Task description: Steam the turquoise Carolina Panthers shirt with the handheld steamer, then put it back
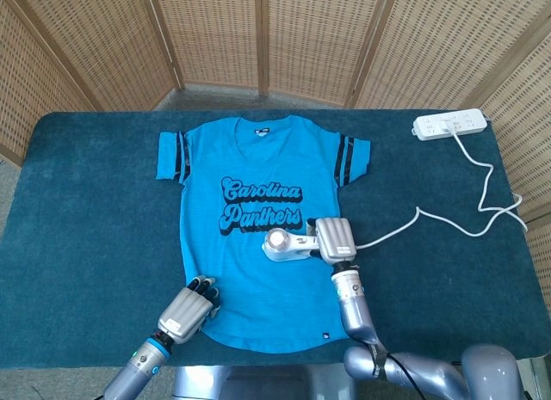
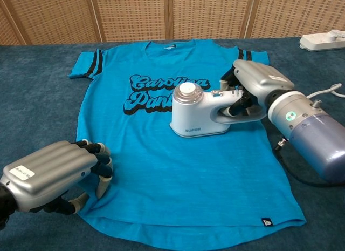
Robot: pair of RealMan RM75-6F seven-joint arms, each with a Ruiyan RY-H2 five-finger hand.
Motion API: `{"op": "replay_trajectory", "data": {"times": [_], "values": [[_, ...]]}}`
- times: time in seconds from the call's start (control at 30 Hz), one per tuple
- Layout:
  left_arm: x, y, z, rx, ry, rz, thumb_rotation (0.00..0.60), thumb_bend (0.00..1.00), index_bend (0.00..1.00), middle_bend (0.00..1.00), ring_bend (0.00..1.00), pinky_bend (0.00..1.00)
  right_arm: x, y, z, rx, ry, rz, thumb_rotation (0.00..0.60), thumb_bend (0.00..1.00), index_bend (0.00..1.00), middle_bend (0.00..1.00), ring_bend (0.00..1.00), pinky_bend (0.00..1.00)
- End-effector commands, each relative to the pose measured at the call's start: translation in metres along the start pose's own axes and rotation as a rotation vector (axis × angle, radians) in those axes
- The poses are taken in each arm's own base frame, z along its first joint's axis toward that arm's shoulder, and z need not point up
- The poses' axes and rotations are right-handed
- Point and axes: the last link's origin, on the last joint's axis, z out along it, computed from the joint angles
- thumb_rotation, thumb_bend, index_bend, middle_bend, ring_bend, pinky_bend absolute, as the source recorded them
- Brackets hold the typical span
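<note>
- Head view: we see the shirt [image 1: 256,219] spread flat on the table [image 1: 86,202], turquoise knit with dark sleeve stripes, laid out so the steamer [image 1: 288,243] can slide over it.
- The right hand [image 1: 336,239] grasps the steamer's handle, its white plastic base sitting on the fabric just below the lettering; its cord [image 1: 405,219] runs to the power strip [image 1: 449,124].
- Chest view: the left hand [image 2: 54,175] holds nothing, fingers pressing the lower left hem, likely to keep the cloth taut.
- The steamer is smooth and rounded, with a round cap.

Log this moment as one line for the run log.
right hand: grips steamer | steamer: on shirt, below lettering | left hand: presses hem corner | cord: plugged in
</note>
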Motion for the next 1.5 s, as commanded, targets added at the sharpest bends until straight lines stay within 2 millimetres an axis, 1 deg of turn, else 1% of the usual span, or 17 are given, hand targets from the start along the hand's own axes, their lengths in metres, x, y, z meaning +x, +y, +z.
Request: {"op": "replay_trajectory", "data": {"times": [0.03,0.13,0.43,0.57,0.6,0.83,1.07,1.23,1.3,1.5], "values": [[0.000,0.000,0.000,-0.002,0.000,0.002,0.554,0.47,0.66,0.36,0.17,0.17,0.000,0.002,-0.007,0.006,-0.002,-0.002,0.600,0.36,0.67,0.67,0.67,0.55],[0.000,0.001,0.000,-0.002,0.000,0.002,0.548,0.47,0.66,0.36,0.17,0.17,0.000,0.003,-0.007,0.013,-0.007,-0.004,0.600,0.36,0.67,0.67,0.67,0.55],[0.000,0.000,-0.001,0.008,0.000,0.003,0.549,0.47,0.66,0.36,0.17,0.17,-0.006,0.008,0.003,-0.003,-0.017,-0.006,0.600,0.36,0.67,0.67,0.66,0.54],[0.000,-0.001,-0.001,0.010,-0.001,0.003,0.559,0.47,0.66,0.36,0.17,0.17,-0.007,0.010,0.009,-0.009,-0.018,-0.011,0.600,0.36,0.67,0.67,0.66,0.54],[0.000,-0.001,-0.001,0.011,-0.001,0.003,0.553,0.47,0.66,0.36,0.17,0.17,-0.007,0.010,0.011,-0.010,-0.017,-0.009,0.600,0.36,0.67,0.67,0.66,0.54],[0.001,-0.003,-0.002,0.022,0.000,0.002,0.553,0.47,0.66,0.36,0.17,0.17,-0.005,0.009,0.026,-0.013,-0.004,-0.012,0.600,0.36,0.67,0.67,0.66,0.53],[0.000,-0.005,-0.002,0.031,-0.001,0.001,0.551,0.47,0.66,0.36,0.17,0.17,-0.003,0.003,0.040,0.001,0.013,-0.036,0.600,0.36,0.67,0.67,0.66,0.53],[0.000,-0.005,-0.001,0.035,-0.003,-0.002,0.556,0.47,0.66,0.36,0.17,0.17,0.002,-0.001,0.054,0.001,0.030,-0.047,0.600,0.36,0.67,0.67,0.66,0.53],[-0.002,-0.005,-0.001,0.036,-0.008,-0.005,0.553,0.47,0.66,0.36,0.17,0.17,0.007,0.002,0.065,-0.022,0.049,-0.052,0.600,0.36,0.67,0.67,0.66,0.53],[-0.002,-0.006,-0.001,0.042,-0.007,-0.005,0.553,0.47,0.66,0.35,0.17,0.17,0.013,0.008,0.077,-0.049,0.083,-0.052,0.600,0.36,0.67,0.67,0.66,0.53]]}}
